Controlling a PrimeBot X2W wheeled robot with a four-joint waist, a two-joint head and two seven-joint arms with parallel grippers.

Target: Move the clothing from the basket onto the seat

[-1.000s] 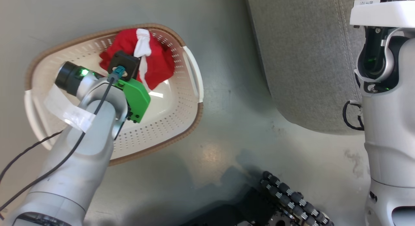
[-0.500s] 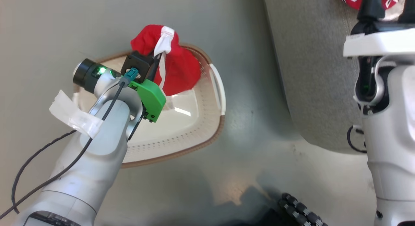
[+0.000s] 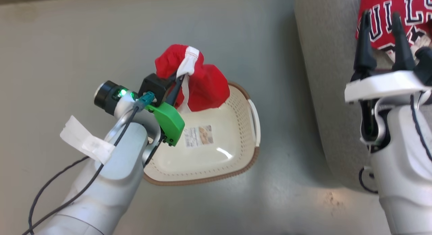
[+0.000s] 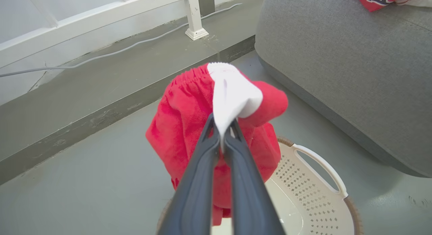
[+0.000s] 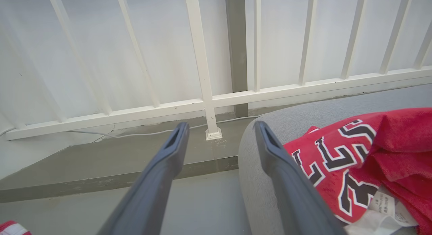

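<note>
My left gripper (image 3: 179, 80) (image 4: 222, 130) is shut on the red garment with the white stripe (image 3: 202, 83) (image 4: 189, 123), which hangs lifted above the far end of the cream basket (image 3: 233, 160) (image 4: 314, 194). The basket's inside holds nothing but its label sticker (image 3: 199, 136). The red "BULLS" jersey (image 3: 411, 12) (image 5: 354, 154) lies on the grey seat (image 3: 324, 76) (image 4: 354, 69) (image 5: 256, 181) at the upper right. My right gripper (image 3: 379, 22) (image 5: 221, 130) is open over the seat's left edge beside the jersey, with nothing between its fingers.
The basket stands on grey floor (image 3: 67, 42) to the left of the seat. Beyond runs a raised concrete step (image 4: 101, 76) with a white railing (image 5: 202, 59) and a cable along it. Tape (image 3: 84, 140) and a dark cable wrap my left forearm.
My left gripper has lifted the striped garment up out of the basket. The head camera has shifted, bringing the jersey on the seat and my right gripper's fingers into view.
</note>
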